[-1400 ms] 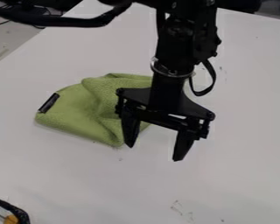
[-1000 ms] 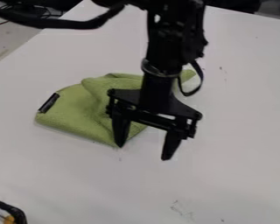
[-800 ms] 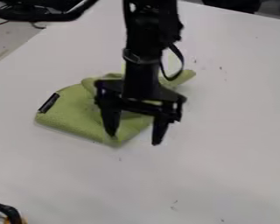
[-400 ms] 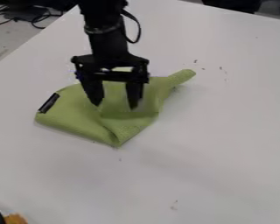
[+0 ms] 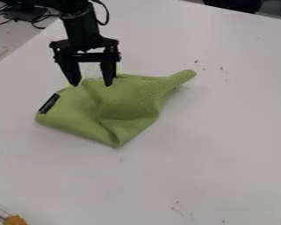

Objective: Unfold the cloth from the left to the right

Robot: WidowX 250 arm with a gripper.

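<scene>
Hand (image 5: 92, 84) empty, fingers spread, at upper-left edge of cloth (image 5: 130, 102); presumably placed to pinch a layer there for drawing rightward. Cloth lies folded, rumpled on counter (image 5: 201, 162).

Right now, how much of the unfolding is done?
Not much, it seems: the cloth is bunched, with creases and a narrow point at its upper right. The gripper, fingers apart, hangs at its upper left edge, holding nothing. Gripping it and spreading it left to right seem left to do.
</scene>
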